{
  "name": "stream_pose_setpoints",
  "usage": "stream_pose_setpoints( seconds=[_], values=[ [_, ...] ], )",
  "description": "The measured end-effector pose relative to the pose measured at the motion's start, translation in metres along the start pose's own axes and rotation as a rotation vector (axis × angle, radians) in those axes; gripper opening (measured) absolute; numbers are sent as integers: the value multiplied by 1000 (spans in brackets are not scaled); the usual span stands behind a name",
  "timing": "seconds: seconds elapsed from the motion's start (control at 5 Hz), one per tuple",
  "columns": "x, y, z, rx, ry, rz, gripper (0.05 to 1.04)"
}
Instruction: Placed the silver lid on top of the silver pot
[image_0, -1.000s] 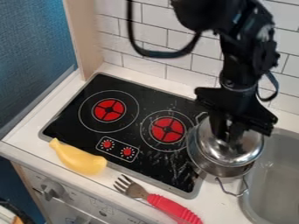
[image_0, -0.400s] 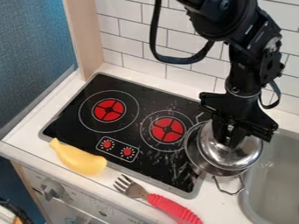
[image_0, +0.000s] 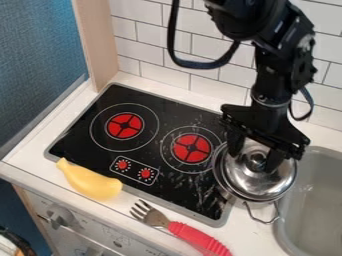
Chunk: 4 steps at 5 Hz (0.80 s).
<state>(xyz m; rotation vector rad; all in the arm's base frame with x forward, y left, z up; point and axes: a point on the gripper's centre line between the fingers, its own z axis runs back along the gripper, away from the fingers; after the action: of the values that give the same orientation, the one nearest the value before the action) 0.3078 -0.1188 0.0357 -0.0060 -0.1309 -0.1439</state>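
Silver lid (image_0: 262, 184) at right of frame, on top of silver pot (image_0: 225, 186); the pot's rim shows along the lid's left side. Pot located at the stove's right edge, beside the sink (image_0: 315, 200); wire handle (image_0: 261, 220) extends from its lower side. Gripper (image_0: 254, 158) observed directly over the lid, pointing down, fingers (image_0: 273, 161) spread to either side of the lid's knob (image_0: 256, 159); knob not clasped, i.e. released. Stove (image_0: 80, 142) at centre, black with red burner markings. Yellow toy (image_0: 90, 182) at lower left, along the stove's front edge. Fork (image_0: 199, 238) with red handle at lower centre, on the worktop (image_0: 30, 155).
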Motion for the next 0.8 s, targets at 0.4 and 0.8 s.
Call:
stream_pose_setpoints(
  seconds=[0.4,0.8],
  values=[
    [0,17,14,-12,27,62,1004],
    [-4,66,48,21,-42,163,1000]
  ],
)
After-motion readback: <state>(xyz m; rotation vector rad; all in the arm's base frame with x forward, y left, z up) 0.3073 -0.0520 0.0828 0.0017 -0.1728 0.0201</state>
